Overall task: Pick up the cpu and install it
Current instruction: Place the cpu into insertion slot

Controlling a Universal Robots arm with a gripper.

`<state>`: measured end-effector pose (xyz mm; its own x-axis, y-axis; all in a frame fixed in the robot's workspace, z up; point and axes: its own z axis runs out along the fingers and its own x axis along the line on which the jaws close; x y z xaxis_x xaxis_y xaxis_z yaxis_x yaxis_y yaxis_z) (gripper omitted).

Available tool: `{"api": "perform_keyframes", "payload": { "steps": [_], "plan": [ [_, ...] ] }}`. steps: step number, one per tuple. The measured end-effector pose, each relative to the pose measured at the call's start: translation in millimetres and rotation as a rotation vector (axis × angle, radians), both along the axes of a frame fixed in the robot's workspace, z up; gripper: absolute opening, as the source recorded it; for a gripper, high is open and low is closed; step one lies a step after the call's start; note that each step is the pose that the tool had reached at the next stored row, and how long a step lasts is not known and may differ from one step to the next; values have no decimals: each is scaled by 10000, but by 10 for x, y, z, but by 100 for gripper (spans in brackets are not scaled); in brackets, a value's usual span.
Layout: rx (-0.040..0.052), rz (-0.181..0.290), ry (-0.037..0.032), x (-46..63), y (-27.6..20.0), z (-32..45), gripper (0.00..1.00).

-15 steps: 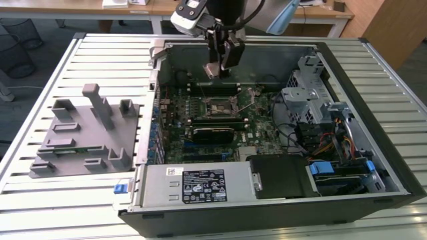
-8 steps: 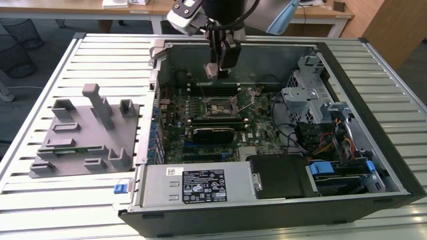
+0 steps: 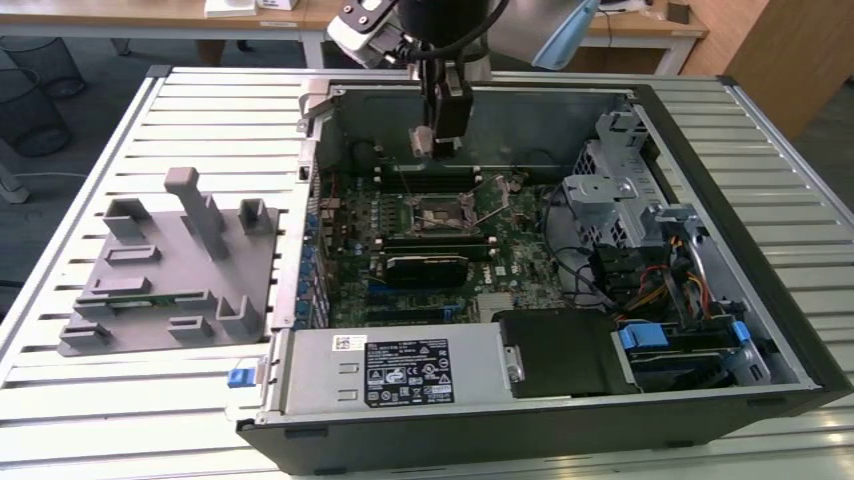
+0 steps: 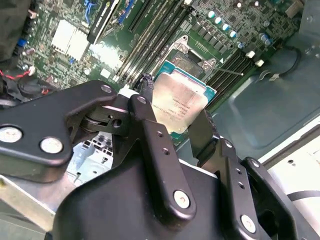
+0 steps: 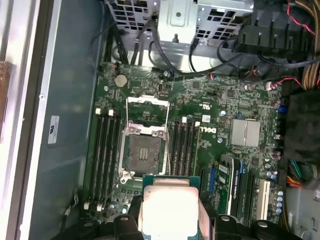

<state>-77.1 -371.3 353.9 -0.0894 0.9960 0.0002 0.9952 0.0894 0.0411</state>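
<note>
Second wrist view: jaws clamped on the cpu (image 4: 182, 102), black fingers (image 4: 152, 140) pinching two opposite edges of the chip and leaving its shiny metal top bare. The chip hangs inside the open computer case (image 3: 787, 300), clear of the board and not yet seated. Just beyond the jaws lies the motherboard socket (image 5: 145, 152), its load frame (image 5: 147, 111) swung up, with memory slots (image 5: 105, 150) on either side of it. Farther out, beyond the case wall, a grey parts holder (image 3: 160, 260) sits on the slatted desk (image 3: 80, 400), well apart from the jaws. By its looks the chip is light, flat and stiff, and its smooth lid is likely slippery. Its contact face is probably fragile, so the thin rim edges seem the safest place to hold, as gripped now.
</note>
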Motion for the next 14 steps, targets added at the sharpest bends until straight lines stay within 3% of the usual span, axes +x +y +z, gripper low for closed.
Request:
{"api": "perform_keyframes", "payload": {
  "steps": [8,14],
  "plan": [
    [-3,-419,-24,0,28,-57,53],
    [-3,-418,-27,12,176,-162,53]
  ]
}}
